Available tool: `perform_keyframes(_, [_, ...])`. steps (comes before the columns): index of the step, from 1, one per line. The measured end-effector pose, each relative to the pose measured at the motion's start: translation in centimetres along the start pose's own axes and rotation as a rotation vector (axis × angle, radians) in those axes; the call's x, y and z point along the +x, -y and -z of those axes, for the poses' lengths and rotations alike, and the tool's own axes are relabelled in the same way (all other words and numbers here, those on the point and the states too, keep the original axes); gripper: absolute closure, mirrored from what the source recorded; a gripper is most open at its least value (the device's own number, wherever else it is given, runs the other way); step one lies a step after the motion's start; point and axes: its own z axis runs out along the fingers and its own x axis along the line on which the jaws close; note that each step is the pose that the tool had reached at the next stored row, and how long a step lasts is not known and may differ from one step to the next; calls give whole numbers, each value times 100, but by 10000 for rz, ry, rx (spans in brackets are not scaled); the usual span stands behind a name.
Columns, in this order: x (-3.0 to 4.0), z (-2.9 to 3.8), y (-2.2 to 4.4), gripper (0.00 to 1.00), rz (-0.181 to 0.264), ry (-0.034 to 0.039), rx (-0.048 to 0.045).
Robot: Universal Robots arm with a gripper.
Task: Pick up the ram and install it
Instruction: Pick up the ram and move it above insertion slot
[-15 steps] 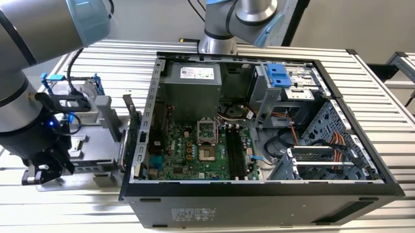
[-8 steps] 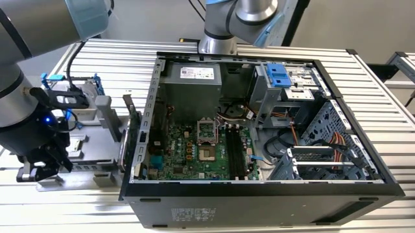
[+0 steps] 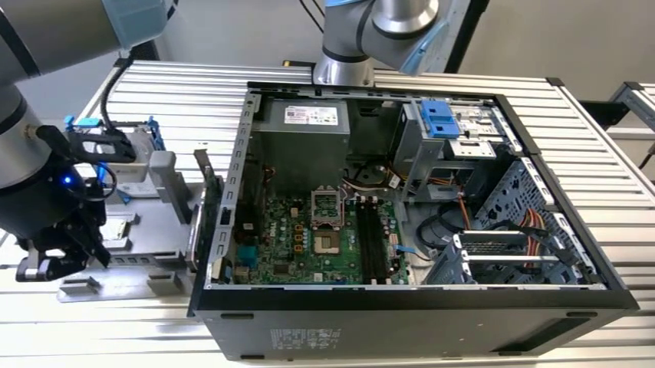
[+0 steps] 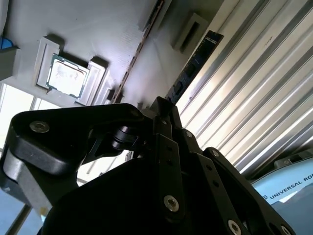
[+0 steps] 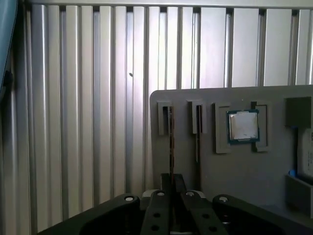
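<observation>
The ram (image 5: 171,142) is a thin stick seen edge-on, lifted out of its slot in the grey fixture (image 5: 244,171). In the second wrist view the ram (image 4: 195,63) shows its dark face with small chips. My gripper (image 5: 171,178) is shut on its near end, one finger pressed on each side. The same gripper (image 4: 161,105) meets the stick's end in the second wrist view. In the exterior view the gripper (image 3: 57,257) hangs low over the fixture (image 3: 153,253), on the exterior view's left of the open computer case (image 3: 409,307).
A second stick (image 5: 197,139) stands in the neighbouring slot. A square silver processor (image 5: 243,126) lies in a pocket beyond it. An upright expansion card (image 3: 212,192) stands between fixture and case. Long black memory slots (image 3: 370,241) run along the green motherboard.
</observation>
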Motion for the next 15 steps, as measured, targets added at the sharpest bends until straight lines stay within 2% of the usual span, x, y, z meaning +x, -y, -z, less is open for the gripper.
perform_keyframes(15, [-1,181,-2,100,-16,1,0])
